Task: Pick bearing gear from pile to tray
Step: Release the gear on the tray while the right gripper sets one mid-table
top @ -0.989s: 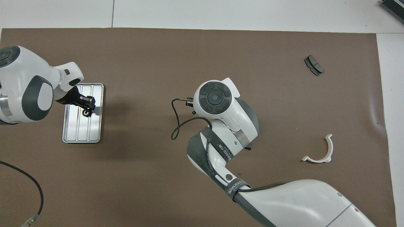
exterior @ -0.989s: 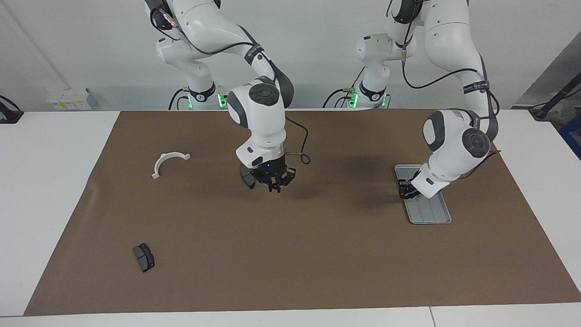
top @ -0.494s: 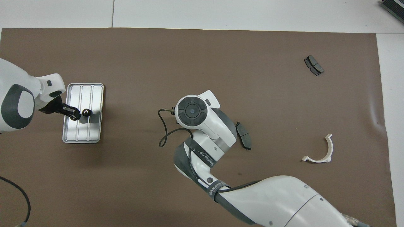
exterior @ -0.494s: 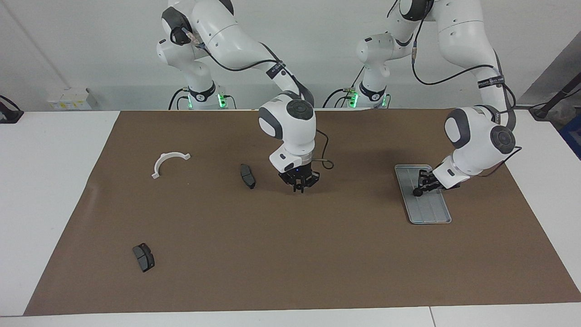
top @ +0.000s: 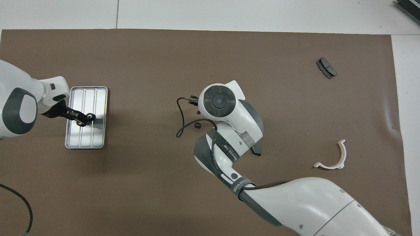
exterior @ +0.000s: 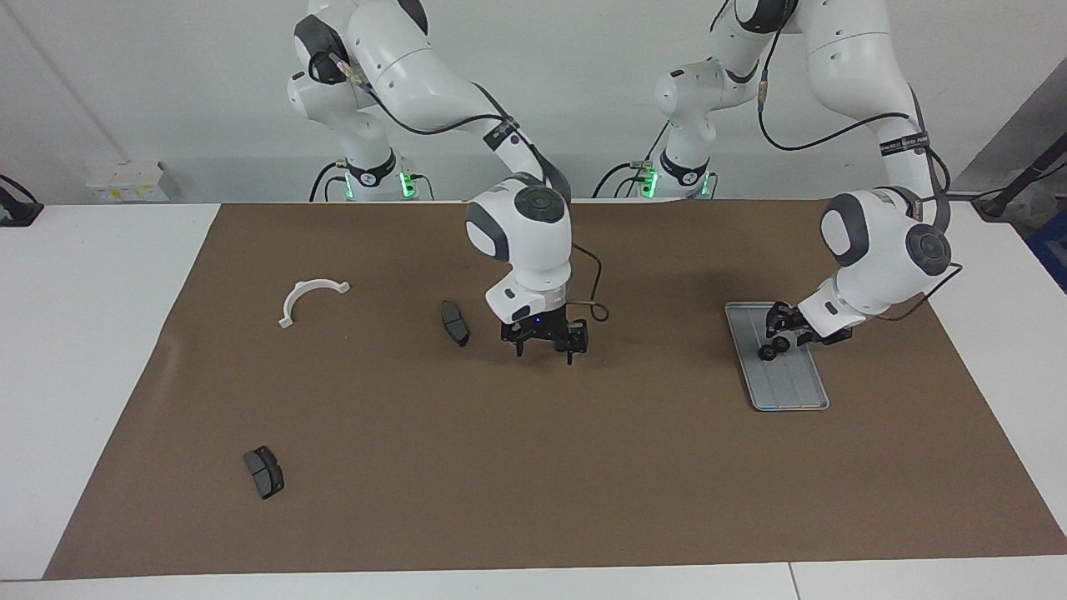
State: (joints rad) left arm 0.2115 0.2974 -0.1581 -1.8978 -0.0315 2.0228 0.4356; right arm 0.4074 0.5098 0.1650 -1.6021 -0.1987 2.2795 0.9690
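Your right gripper (exterior: 546, 347), jaws apart, hangs over 1 gear (top: 197, 125): already set down, move away. Left gripper (exterior: 777, 333) at the tray (exterior: 800, 398): jaws opening.

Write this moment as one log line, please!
left tool: over silver-grey rectangular metal tray, at small black round gear | right tool: open, low over brown mat

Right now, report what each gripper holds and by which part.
The right gripper has its jaws open and holds nothing. At the tips of the left gripper is a black gear, over the tray; it is being let go.
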